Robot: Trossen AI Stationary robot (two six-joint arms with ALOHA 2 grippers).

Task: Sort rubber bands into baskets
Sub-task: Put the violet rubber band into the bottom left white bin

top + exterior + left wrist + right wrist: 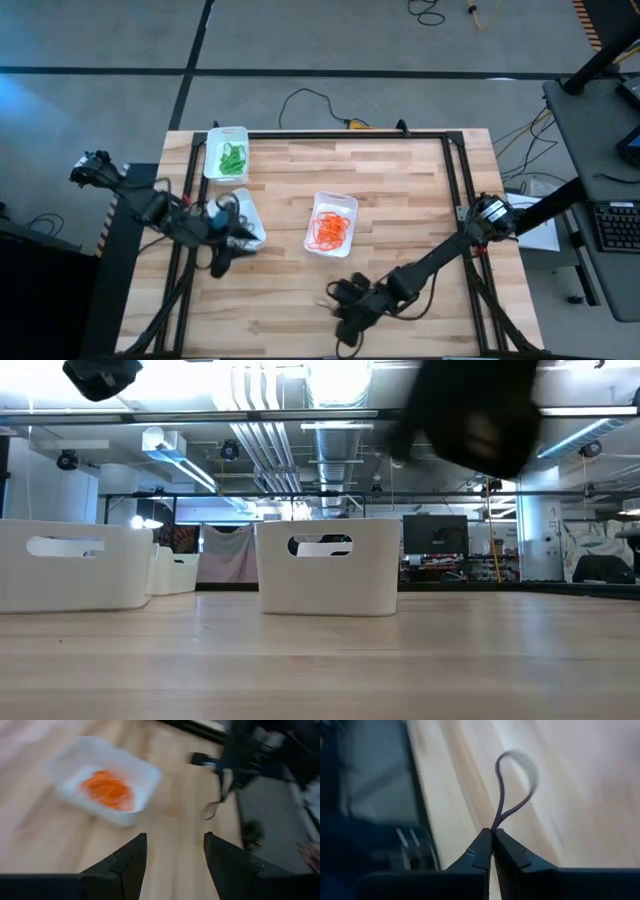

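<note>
- Right gripper [492, 837], low over the bench [400, 190] near its front edge: fingertips pinched together on one dark rubber band [515, 782], whose loop stands free beyond the tips.
- Left gripper [175, 855], near the bench's left edge: fingers spread and holding nothing. It hangs beside the left basket [247, 218], whose contents cannot be made out.
- Orange basket [331, 222], mid-bench: holds the orange rubber bands [330, 229].
- Green basket [226, 153], back left corner: holds the green rubber bands [232, 157].
- Risk 1: the grip takes only a thin section of the loop, so a quick swing could let the band slip out or spring away.
- Risk 2: the nearest basket is the orange one, so releasing early would mix the colours.
- Risk 3: if the dark band belongs in the left basket, the right arm must cross towards the left arm, inviting contact.
</note>
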